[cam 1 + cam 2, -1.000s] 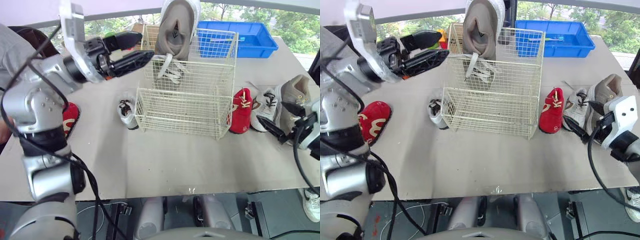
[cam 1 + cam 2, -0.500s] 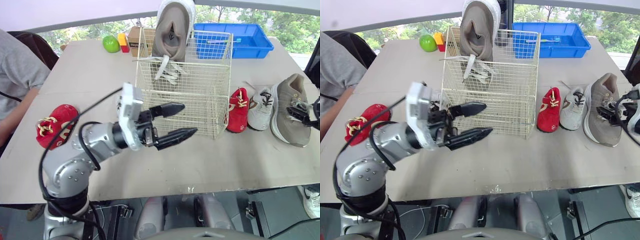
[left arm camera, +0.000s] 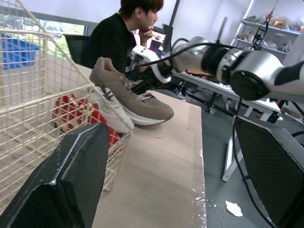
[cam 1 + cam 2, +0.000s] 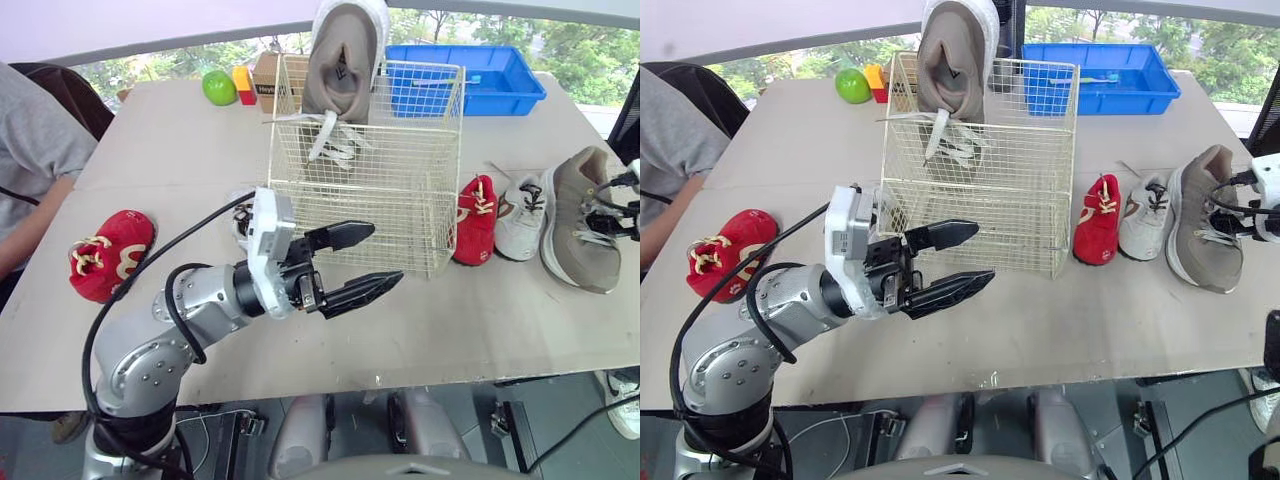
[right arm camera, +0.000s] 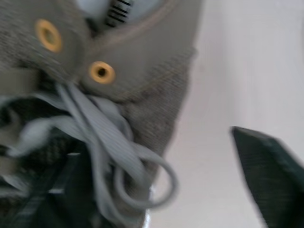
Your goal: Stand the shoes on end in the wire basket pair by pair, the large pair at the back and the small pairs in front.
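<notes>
A cream wire basket (image 4: pixel 372 170) stands mid-table. One large taupe shoe (image 4: pixel 345 50) stands on end in its back section. My left gripper (image 4: pixel 385 254) hovers low in front of the basket, open and holding nothing. A small white shoe (image 4: pixel 238 222) lies at the basket's left, partly hidden by that wrist. A small red shoe (image 4: pixel 110 255) lies far left. Right of the basket lie another small red shoe (image 4: pixel 476 220), a small white shoe (image 4: pixel 522 215) and the second large taupe shoe (image 4: pixel 580 220). My right gripper (image 5: pixel 152 142) is open, straddling that shoe's laces (image 5: pixel 104 137).
A blue bin (image 4: pixel 490 75) sits behind the basket. A green apple (image 4: pixel 220 87) and a cardboard box (image 4: pixel 265 70) stand at the back left. A person (image 4: pixel 30 150) sits at the table's left side; another person (image 3: pixel 118 38) sits beyond the right end.
My left arm swung down from beside the basket's back left to low in front of it, still open. My right gripper moved down onto the large taupe shoe.
</notes>
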Motion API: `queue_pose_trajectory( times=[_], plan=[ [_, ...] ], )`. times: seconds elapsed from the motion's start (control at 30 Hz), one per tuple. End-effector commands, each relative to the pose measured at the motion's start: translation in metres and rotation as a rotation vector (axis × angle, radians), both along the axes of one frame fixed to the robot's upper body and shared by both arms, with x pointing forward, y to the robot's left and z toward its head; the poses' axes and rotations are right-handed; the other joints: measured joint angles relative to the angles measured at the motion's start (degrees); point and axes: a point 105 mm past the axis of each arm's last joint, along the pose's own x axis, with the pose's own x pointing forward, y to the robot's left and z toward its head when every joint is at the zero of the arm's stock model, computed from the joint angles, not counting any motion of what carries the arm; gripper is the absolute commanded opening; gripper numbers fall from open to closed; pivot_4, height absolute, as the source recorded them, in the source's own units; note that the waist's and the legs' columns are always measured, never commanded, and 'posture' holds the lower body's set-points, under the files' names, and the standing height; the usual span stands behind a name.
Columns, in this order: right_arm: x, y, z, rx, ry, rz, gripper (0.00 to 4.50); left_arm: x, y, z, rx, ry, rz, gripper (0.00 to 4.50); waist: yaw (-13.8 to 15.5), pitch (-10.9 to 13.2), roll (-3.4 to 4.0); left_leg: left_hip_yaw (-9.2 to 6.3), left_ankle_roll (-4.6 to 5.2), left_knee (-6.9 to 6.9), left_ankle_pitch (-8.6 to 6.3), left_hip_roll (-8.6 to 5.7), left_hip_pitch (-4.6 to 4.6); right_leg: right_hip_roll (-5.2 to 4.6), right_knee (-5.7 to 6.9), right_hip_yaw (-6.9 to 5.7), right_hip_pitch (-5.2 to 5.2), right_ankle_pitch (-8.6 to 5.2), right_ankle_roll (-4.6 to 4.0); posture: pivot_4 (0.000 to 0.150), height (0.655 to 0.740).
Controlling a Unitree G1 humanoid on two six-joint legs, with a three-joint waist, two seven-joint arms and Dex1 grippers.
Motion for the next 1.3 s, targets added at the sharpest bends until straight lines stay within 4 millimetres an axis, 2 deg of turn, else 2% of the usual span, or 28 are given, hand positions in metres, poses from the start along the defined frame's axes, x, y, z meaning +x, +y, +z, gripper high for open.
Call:
queue_pose_trajectory(
  times=[0.03,0.07,0.13,0.17,0.2,0.4,0.47,0.5,0.53,0.57,0.6,0.67,0.73,0.83,0.9,1.03,1.13,1.3],
  plan=[
    [-0.007,-0.009,-0.011,-0.040,0.055,-0.010,2.00,-0.014,-0.002,0.010,-0.005,-0.061,-0.040,4.50,0.09,-0.09,-0.14,0.01,0.00,0.02,0.00,0.00,0.02,-0.01,0.00,0.00,0.03,0.01,0.00,0.150,0.7400],
    [-0.008,-0.009,-0.011,-0.033,0.056,-0.007,1.52,-0.014,-0.002,0.010,-0.004,-0.061,-0.040,4.50,0.25,-0.10,-0.15,-0.02,0.00,0.04,0.00,-0.01,0.04,-0.04,-0.01,-0.04,0.08,0.01,-0.01,0.150,0.7400],
    [-0.012,-0.014,-0.011,-0.026,0.053,-0.019,0.86,-0.013,-0.003,0.010,0.001,-0.063,-0.037,4.50,0.37,-0.12,-0.19,-0.04,0.02,0.09,-0.01,-0.05,0.07,-0.07,-0.02,-0.02,0.17,0.00,-0.01,0.150,0.7400],
    [-0.014,-0.019,-0.008,-0.018,0.035,-0.028,0.29,-0.013,-0.003,0.010,0.002,-0.064,-0.038,4.50,0.41,-0.12,-0.19,-0.05,0.04,0.15,-0.02,-0.05,0.07,-0.07,-0.03,-0.01,0.22,0.00,-0.01,0.150,0.7400],
    [-0.017,-0.024,-0.003,-0.003,0.004,-0.040,0.01,-0.013,-0.004,0.010,0.003,-0.064,-0.039,4.50,0.47,-0.12,-0.19,-0.05,0.05,0.16,-0.02,-0.06,0.08,-0.08,-0.04,0.00,0.24,0.00,-0.01,0.150,0.7400],
    [-0.018,-0.038,0.053,0.162,-0.323,-0.100,0.01,-0.010,-0.004,0.010,0.001,-0.065,-0.041,4.50,0.53,0.07,0.17,-0.14,0.08,0.07,-0.03,-0.06,0.00,-0.14,-0.08,-0.01,0.18,0.03,0.05,0.150,0.7400],
    [-0.021,-0.037,0.083,0.190,-0.456,-0.065,0.01,-0.008,-0.006,0.011,-0.006,-0.074,-0.048,4.50,0.45,0.12,0.29,-0.14,0.08,0.02,-0.04,-0.10,0.00,-0.13,-0.07,0.06,0.11,0.03,0.06,0.150,0.7400],
    [-0.020,-0.029,0.105,0.245,-0.549,-0.038,0.01,-0.005,-0.007,0.013,-0.012,-0.077,-0.048,4.50,0.42,0.15,0.39,-0.12,0.08,0.00,-0.04,-0.09,-0.02,-0.09,-0.05,0.05,0.08,0.03,0.06,0.150,0.7400],
    [-0.021,-0.021,0.119,0.284,-0.606,-0.018,0.01,-0.003,-0.006,0.014,-0.017,-0.078,-0.048,4.50,0.18,0.17,0.45,-0.13,0.08,-0.03,-0.04,-0.08,-0.02,-0.07,-0.03,0.07,0.05,0.03,0.06,0.150,0.7400],
    [-0.021,-0.007,0.137,0.300,-0.674,0.029,0.01,-0.002,-0.007,0.015,-0.020,-0.082,-0.048,4.50,-0.13,0.18,0.56,-0.15,0.08,-0.05,-0.04,-0.05,-0.01,-0.04,0.01,0.17,-0.03,0.03,0.07,0.150,0.7400],
    [-0.018,0.016,0.156,0.327,-0.747,0.089,0.01,0.000,-0.006,0.016,-0.030,-0.085,-0.042,4.50,-0.55,0.18,0.62,-0.13,0.08,-0.07,-0.04,-0.04,0.01,0.01,0.03,0.25,-0.06,0.04,0.08,0.150,0.7400],
    [-0.017,0.055,0.180,0.354,-0.832,0.186,0.01,0.003,-0.005,0.019,-0.042,-0.097,-0.034,4.50,-1.64,0.18,0.65,-0.24,0.07,-0.12,-0.04,-0.01,0.04,0.13,0.08,0.29,-0.08,0.04,0.10,0.150,0.7400],
    [-0.015,0.091,0.198,0.360,-0.890,0.274,0.01,0.007,-0.003,0.023,-0.078,-0.099,0.002,4.50,-2.29,0.18,0.66,-0.53,0.06,-0.17,-0.04,0.00,0.10,0.35,0.10,0.47,-0.11,0.05,0.10,0.150,0.7400],
    [-0.012,0.135,0.222,0.409,-0.975,0.388,0.01,0.009,0.001,0.023,-0.101,-0.113,0.074,4.50,-0.66,0.20,0.60,-0.58,0.06,-0.19,-0.04,0.00,-0.02,0.35,0.06,0.18,-0.13,0.04,0.08,0.150,0.7400],
    [-0.011,0.165,0.241,0.450,-1.043,0.465,0.01,0.013,0.009,0.022,-0.131,-0.120,0.175,4.50,-0.70,0.22,0.63,-0.50,0.05,-0.18,-0.05,-0.04,-0.12,0.21,-0.02,0.20,-0.18,0.04,0.08,0.150,0.7400],
    [-0.007,0.224,0.258,0.462,-1.116,0.606,0.01,0.010,0.024,0.014,-0.134,-0.125,0.283,4.50,-1.17,0.27,0.65,-0.46,0.06,-0.20,-0.05,-0.05,-0.14,0.08,-0.03,0.44,-0.29,0.05,0.11,0.150,0.7400],
    [-0.009,0.241,0.271,0.454,-1.195,0.641,0.01,0.009,0.032,0.014,-0.148,-0.130,0.333,4.50,-0.92,0.28,0.63,-0.57,0.05,-0.28,-0.05,-0.02,-0.16,0.07,-0.01,0.22,-0.30,0.05,0.10,0.150,0.7400],
    [-0.011,0.251,0.291,0.465,-1.297,0.634,0.01,0.005,0.042,0.014,-0.153,-0.157,0.399,4.50,-0.72,0.29,0.63,-0.57,0.05,-0.28,-0.05,-0.04,-0.18,0.01,-0.01,0.17,-0.29,0.05,0.09,0.150,0.7400]
  ],
)
